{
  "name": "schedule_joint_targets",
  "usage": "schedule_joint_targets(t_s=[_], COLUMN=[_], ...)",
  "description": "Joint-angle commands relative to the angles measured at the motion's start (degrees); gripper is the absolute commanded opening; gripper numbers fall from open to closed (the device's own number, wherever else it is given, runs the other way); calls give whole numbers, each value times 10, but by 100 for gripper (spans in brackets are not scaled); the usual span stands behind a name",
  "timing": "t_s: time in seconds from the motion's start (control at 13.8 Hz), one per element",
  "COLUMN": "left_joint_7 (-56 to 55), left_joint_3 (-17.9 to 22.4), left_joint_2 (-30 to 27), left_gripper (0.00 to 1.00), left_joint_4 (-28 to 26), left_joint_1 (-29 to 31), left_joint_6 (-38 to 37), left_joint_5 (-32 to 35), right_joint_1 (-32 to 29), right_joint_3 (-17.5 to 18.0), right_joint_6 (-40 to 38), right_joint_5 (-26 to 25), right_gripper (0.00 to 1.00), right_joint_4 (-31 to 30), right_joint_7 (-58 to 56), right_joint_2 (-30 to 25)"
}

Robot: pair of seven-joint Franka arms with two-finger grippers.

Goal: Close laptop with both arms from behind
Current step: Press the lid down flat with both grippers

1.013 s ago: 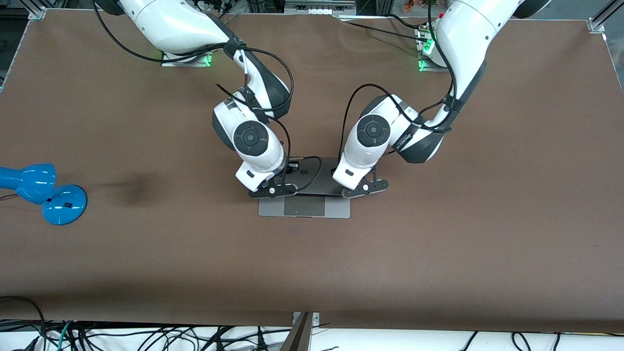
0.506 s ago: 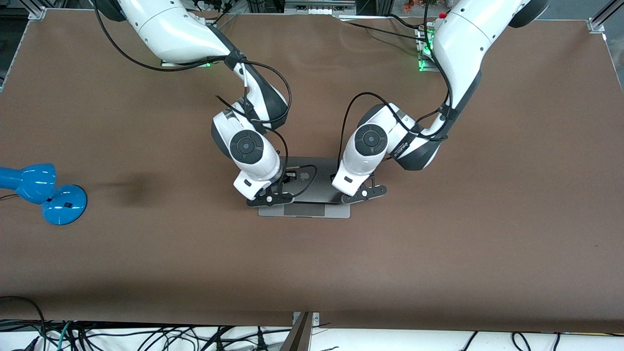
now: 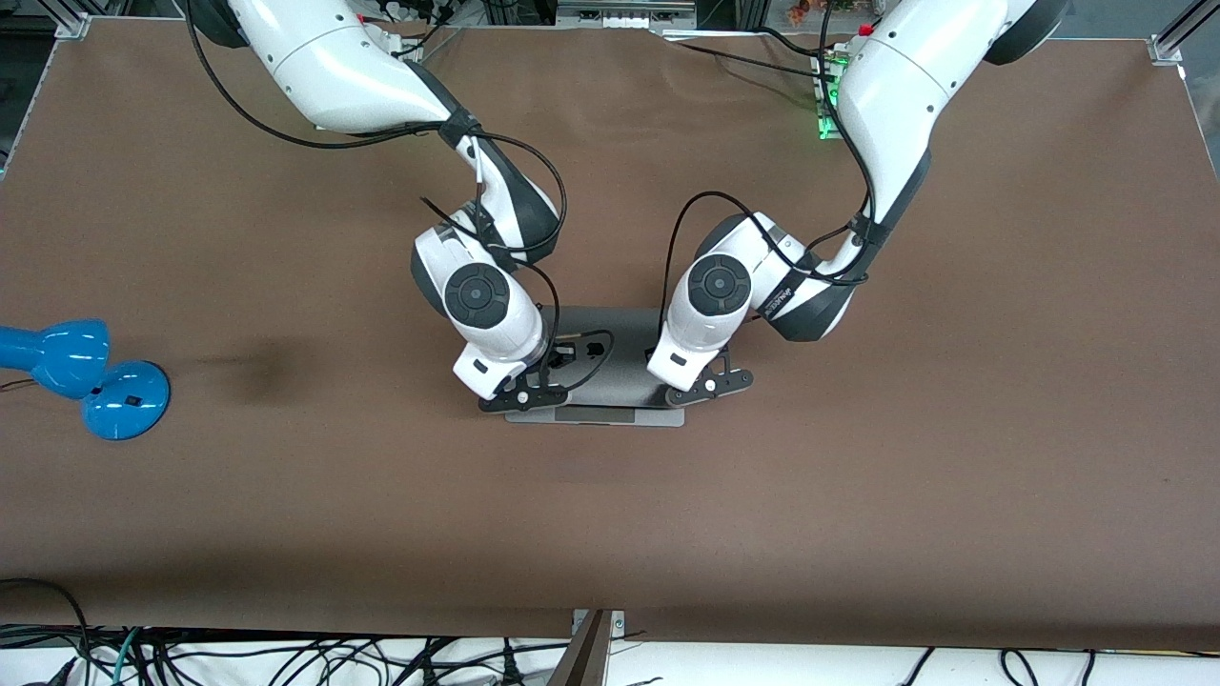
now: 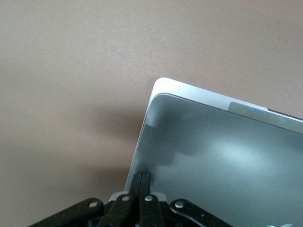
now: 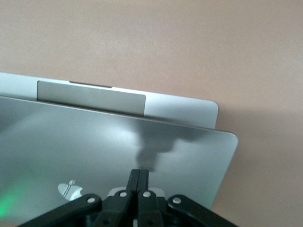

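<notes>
Pressing down mid-table on the slim space-grey metal laptop (image 3: 610,367), lid nearly flat: left black two-finger gripper (image 4: 141,182) and right black two-finger gripper (image 5: 138,177), both clenched, empty. Next: gentle final push, evenly matched.

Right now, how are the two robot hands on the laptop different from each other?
The left hand presses the laptop's lid near the corner toward the left arm's end of the table; the right hand presses near the corner toward the right arm's end. The apple logo shows in the right wrist view, not the left wrist view. Both hands have their fingers shut, resting on the nearly closed lid.
</notes>
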Motion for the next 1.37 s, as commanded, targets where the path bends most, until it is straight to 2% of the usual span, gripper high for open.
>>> schedule_joint_targets(t_s=[0.0, 0.65, 1.3], left_joint_7=[-13, -13, -14], left_joint_3=[11, 24, 45], left_joint_2=[23, 55, 77], left_gripper=[0, 0, 0], left_joint_4=[32, 65, 77], left_joint_1=[-11, -21, -35], left_joint_6=[-11, -11, -5], left_joint_5=[21, 23, 28], right_joint_1=[0, 1, 2], right_joint_3=[-2, -14, -21], right_joint_6=[33, 57, 90], right_joint_5=[-8, -8, -8], right_gripper=[0, 0, 0], right_joint_4=[1, 0, 1], right_joint_7=[-17, -36, -50], right_joint_2=[18, 34, 57])
